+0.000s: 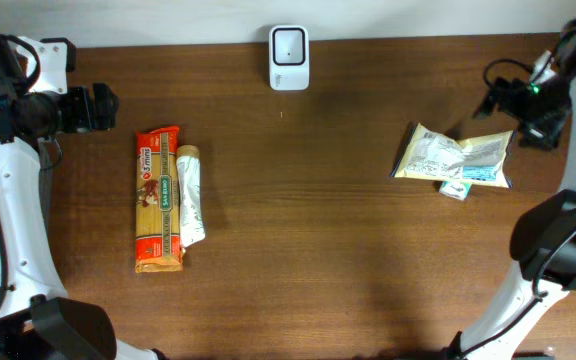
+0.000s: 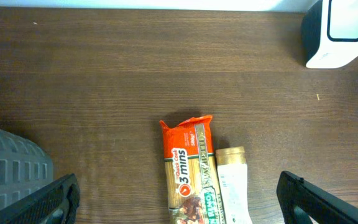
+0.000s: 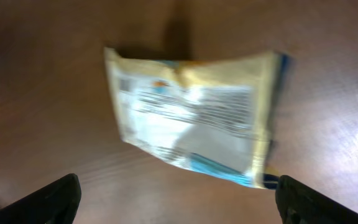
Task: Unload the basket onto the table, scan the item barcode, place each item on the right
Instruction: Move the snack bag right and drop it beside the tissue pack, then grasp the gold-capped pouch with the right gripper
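At the desk's far left, near the back edge, the left claw [image 1: 108,108] hangs wide open and empty. Just right of it, an orange pasta packet [image 1: 158,200] lies touching a white gold-capped tube [image 1: 191,195]. The white barcode scanner [image 1: 289,57] stands mid back edge. Toward the right edge, the yellow-and-white pouch [image 1: 455,157] lies flat, overlapping a small box [image 1: 455,189]. The right claw [image 1: 520,115] hovers above the pouch, spread open and holding nothing.
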Motion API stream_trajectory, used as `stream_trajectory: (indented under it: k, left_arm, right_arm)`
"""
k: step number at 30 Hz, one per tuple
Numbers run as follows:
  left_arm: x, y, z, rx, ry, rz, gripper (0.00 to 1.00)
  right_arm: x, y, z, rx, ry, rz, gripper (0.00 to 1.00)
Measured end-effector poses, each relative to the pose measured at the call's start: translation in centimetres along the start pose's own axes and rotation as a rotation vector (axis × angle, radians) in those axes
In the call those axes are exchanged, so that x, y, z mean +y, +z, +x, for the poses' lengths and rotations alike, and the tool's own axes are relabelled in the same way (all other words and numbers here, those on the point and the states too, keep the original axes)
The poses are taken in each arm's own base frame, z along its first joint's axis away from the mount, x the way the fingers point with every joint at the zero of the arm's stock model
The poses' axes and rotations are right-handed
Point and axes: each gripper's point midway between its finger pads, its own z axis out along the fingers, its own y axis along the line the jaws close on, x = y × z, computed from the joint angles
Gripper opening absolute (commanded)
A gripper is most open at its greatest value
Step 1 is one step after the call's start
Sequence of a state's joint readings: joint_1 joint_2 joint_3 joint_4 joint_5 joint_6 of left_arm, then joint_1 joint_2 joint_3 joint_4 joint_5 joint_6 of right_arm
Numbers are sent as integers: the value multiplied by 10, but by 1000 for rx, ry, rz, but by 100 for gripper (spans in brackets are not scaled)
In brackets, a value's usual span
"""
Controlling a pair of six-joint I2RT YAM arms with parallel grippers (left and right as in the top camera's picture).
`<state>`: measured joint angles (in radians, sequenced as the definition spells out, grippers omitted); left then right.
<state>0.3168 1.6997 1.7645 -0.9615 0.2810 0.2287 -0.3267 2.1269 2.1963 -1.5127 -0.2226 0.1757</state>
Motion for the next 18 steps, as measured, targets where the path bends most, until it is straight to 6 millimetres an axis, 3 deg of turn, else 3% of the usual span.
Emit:
stream_trajectory:
  k: [3,5,7,10,12,15,18]
  left_arm:
    - [0,0,0,0,0,0,99]
    - [0,0,0,0,0,0,99]
    - [0,0,0,-1,0,0,99]
    - [0,0,0,0,0,0,99]
    - [0,0,0,-1,0,0,99]
    - [0,0,0,-1,0,0,99]
    - [0,0,0,0,0,0,99]
  right_arm:
    - [78,5,10,-19,-166,-89,99]
    - [150,12,26,-41,-316,-203,99]
    - [202,16,45,-51,-422,-273,98]
    - [283,26,103,-28,-599,-366,88]
    - [332,45,146,5,-681,-415,86]
    - [377,96,201,86,-744,-433,86]
    - [399,138,251,158,-796,-425,85]
